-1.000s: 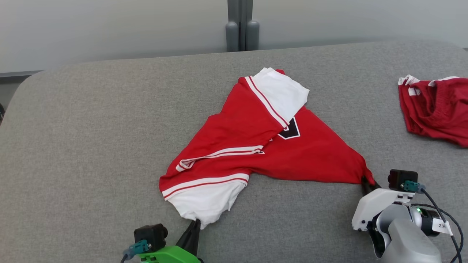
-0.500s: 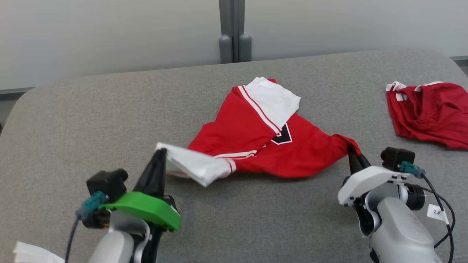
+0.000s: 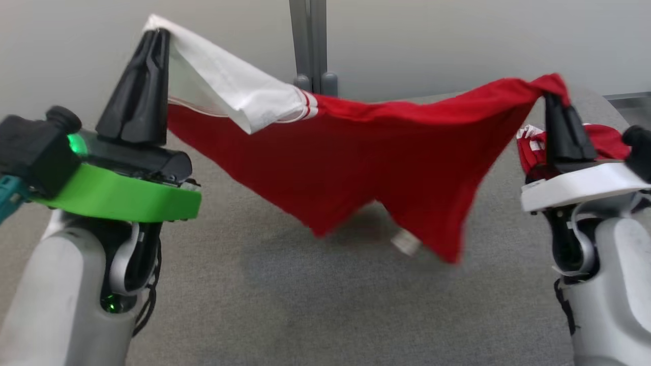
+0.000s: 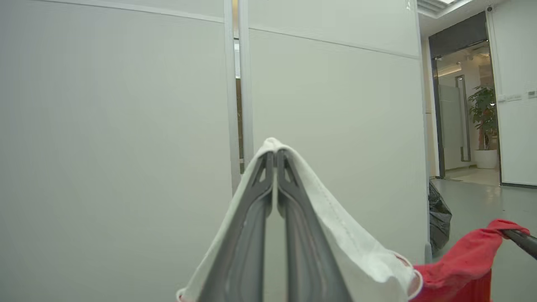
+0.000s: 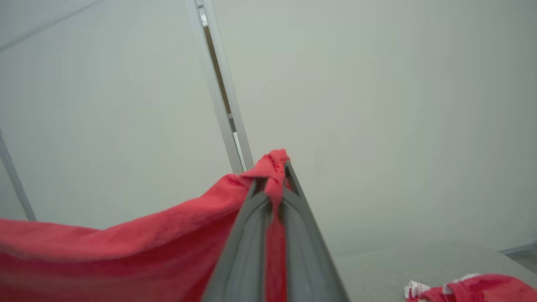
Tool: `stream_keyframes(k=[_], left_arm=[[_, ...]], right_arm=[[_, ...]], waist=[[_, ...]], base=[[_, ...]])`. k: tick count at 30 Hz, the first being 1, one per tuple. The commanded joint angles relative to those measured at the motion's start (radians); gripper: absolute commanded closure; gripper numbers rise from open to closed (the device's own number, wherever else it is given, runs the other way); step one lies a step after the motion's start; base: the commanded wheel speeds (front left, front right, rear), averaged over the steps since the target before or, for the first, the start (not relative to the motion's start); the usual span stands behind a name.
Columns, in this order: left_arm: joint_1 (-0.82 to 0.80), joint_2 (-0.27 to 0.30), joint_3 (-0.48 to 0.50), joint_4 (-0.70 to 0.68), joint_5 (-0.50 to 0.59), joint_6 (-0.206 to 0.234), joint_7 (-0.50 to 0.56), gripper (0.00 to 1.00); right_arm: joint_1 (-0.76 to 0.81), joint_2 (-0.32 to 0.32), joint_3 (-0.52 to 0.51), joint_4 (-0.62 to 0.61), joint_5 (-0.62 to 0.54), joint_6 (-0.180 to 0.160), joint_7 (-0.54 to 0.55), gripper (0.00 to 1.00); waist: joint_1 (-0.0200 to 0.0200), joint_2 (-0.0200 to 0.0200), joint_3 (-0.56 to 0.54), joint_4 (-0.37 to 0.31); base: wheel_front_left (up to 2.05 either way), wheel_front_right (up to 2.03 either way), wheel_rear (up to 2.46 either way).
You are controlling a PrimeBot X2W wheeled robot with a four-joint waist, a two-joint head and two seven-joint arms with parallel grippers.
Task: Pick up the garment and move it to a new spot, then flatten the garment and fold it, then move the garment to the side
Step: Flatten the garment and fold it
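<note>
1. The grey padded surface [image 3: 285, 295] shows between the arms in the lower half of the head view. The garment doesn't look to be resting on it. Its lowest points hang just above, but they're blurry, so no promises.
2. The garment [image 3: 356, 162], a red jersey with white trim, is up in the air, strung between the two claws like a hammock. It sags deep in the middle and drops into two floppy points. So it's probably light, thin and totally limp, with zero stiffness. It'll likely crumple the moment it gets slack.
3. A second red piece [image 3: 608, 142] lies bunched on the surface on the robot's right, just behind the right claw. Best not to drag the held one across it.
4. The left claw [image 3: 155, 33] is pinched tight on the white sleeve [image 3: 229, 86]. The left wrist view shows the cloth draped over both closed fingers. The right claw [image 3: 553, 99] is clamped on a bunched red corner. In the right wrist view a twist of cloth is squeezed between its fingers.
5. Grip-wise, both holds are small pinches at the far ends. That's fine for something this light, though smooth fabric could slide out under a hard tug. For flattening, edges or corners look like the places to hold, not the middle.
6. A small white bit [image 3: 406, 243] dangles low down. Maybe a tag, but it's too blurry to tell.
</note>
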Motion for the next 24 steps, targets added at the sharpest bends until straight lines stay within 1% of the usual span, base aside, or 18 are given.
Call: stream_keyframes(k=[1, 4, 8, 10, 14, 17, 19, 22, 24], left_arm=[[-0.034, 0.015, 0.006, -0.033, 0.016, 0.005, 0.011, 1.00], [-0.094, 0.035, 0.011, -0.121, 0.031, 0.007, 0.047, 1.00], [-0.168, 0.055, 0.012, -0.199, 0.041, 0.004, 0.098, 1.00], [-0.201, 0.064, 0.016, -0.224, 0.045, 0.004, 0.120, 1.00], [-0.251, 0.078, 0.021, -0.243, 0.038, 0.001, 0.163, 1.00], [-0.278, 0.082, 0.021, -0.223, 0.027, 0.000, 0.192, 1.00], [-0.297, 0.084, 0.020, -0.193, 0.021, -0.002, 0.204, 1.00], [-0.344, 0.090, 0.026, -0.111, 0.016, -0.011, 0.210, 1.00], [-0.404, 0.098, 0.036, -0.033, 0.023, -0.019, 0.208, 1.00]], right_arm=[[0.025, -0.001, -0.016, -0.073, -0.014, -0.001, 0.024, 1.00], [0.062, 0.007, -0.057, -0.279, -0.041, -0.001, 0.092, 1.00], [0.092, 0.017, -0.090, -0.504, -0.059, -0.001, 0.171, 1.00], [0.098, 0.022, -0.096, -0.592, -0.066, -0.001, 0.203, 1.00], [0.101, 0.030, -0.106, -0.709, -0.080, -0.001, 0.261, 1.00], [0.099, 0.031, -0.091, -0.727, -0.080, -0.001, 0.304, 1.00], [0.075, 0.032, -0.075, -0.705, -0.074, -0.001, 0.323, 1.00], [0.001, 0.036, -0.048, -0.617, -0.030, -0.001, 0.331, 1.00], [-0.084, 0.036, -0.030, -0.527, -0.022, -0.001, 0.332, 1.00]], waist=[[0.0000, 0.0000, -0.003, -0.006], [0.0000, 0.0000, -0.002, -0.013], [0.0000, 0.0000, 0.006, -0.023], [0.0000, 0.0000, 0.011, -0.031], [0.0000, 0.0000, 0.036, -0.044], [0.0000, 0.0000, 0.075, -0.048], [0.0000, 0.0000, 0.116, -0.049], [0.0000, 0.0000, 0.191, -0.052], [0.0000, 0.0000, 0.245, -0.054]], base=[[0.00, 0.00, 0.00], [0.00, 0.00, 0.00], [0.00, 0.00, 0.00], [0.00, 0.00, 0.00], [0.00, 0.00, 0.00], [0.00, 0.00, 0.00], [0.00, 0.00, 0.00], [0.00, 0.00, 0.00], [0.00, 0.00, 0.00]])
